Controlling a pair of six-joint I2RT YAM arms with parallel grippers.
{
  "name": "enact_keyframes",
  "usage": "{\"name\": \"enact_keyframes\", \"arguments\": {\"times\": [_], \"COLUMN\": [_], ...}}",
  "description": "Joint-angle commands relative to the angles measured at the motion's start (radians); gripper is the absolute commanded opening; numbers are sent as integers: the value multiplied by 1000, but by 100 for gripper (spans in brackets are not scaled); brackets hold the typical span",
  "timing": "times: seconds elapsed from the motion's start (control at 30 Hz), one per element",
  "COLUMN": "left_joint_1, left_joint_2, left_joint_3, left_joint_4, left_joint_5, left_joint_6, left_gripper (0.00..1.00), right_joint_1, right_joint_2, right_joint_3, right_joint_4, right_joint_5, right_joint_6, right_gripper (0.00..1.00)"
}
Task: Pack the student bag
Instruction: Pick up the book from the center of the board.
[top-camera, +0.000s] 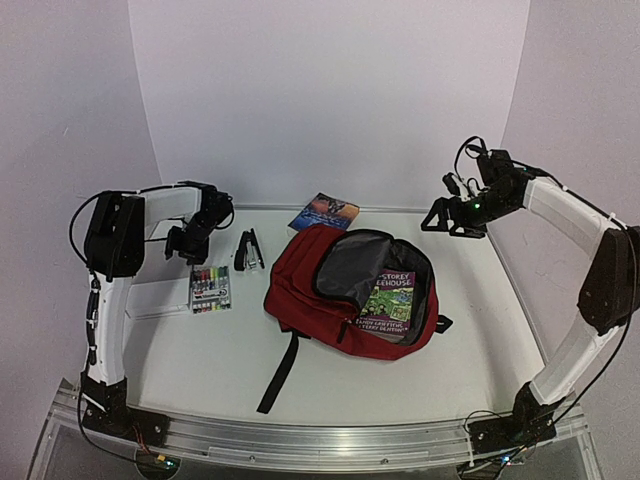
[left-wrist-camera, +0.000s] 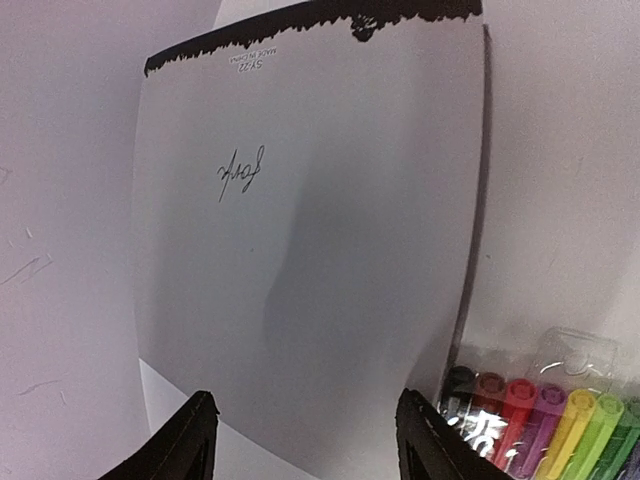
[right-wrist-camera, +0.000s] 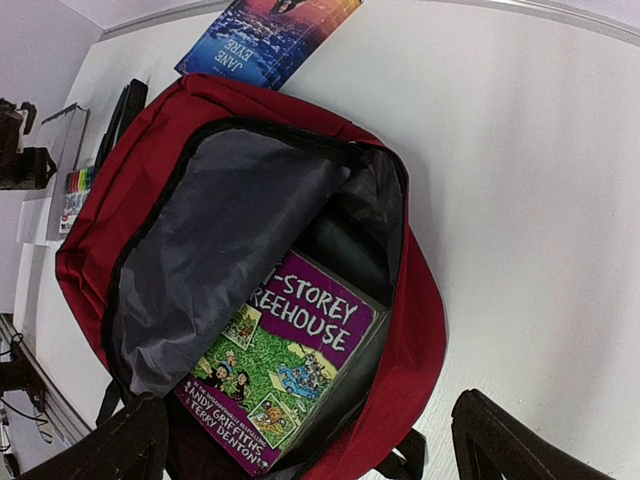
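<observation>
Lying flat at the middle of the table (top-camera: 200, 370), the student bag (top-camera: 310, 290) is gaping at its main compartment, the grey lining showing and a black strap trailing toward the near edge. A paperback (top-camera: 388, 300) with a purple and green cover, its title ending in "Storey Treehouse", is sitting inside the opening, partly covered by the rim. A blue book (top-camera: 324, 211) is lying flat just behind the bag, at its rounded top; whether the two are touching, you cannot tell. To the bag's left, a black stapler (top-camera: 248, 250) is resting near a clear pack of coloured markers (top-camera: 210, 288), and a white notebook (left-wrist-camera: 300, 250) bearing a handwritten scrawl is lying just beside the pack. You are holding your left tool (left-wrist-camera: 305, 410) over that notebook, released, its fingers standing apart with nothing between them. You are holding your right tool (right-wrist-camera: 310, 430) high above the table's right side, looking down on the bag, likewise released, fingers spread wide and grasping nothing.
</observation>
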Motion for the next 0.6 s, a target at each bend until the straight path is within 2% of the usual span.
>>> {"name": "enact_keyframes", "arguments": {"times": [0.0,0.13,0.57], "left_joint_1": [-4,-4,-3], "left_joint_2": [-19,-22,135], "left_joint_3": [37,54,152], "left_joint_4": [109,143,-18], "left_joint_5": [62,97,-11], "left_joint_6": [66,103,78], "left_gripper": [63,65,60], "right_joint_1": [2,1,0], "right_joint_2": [-37,-22,5], "right_joint_3": [-1,7,32], "right_joint_4": [10,11,10], "right_joint_5": [-12,-21,-19], "right_joint_6": [10,16,26], "right_gripper": [98,98,98]}}
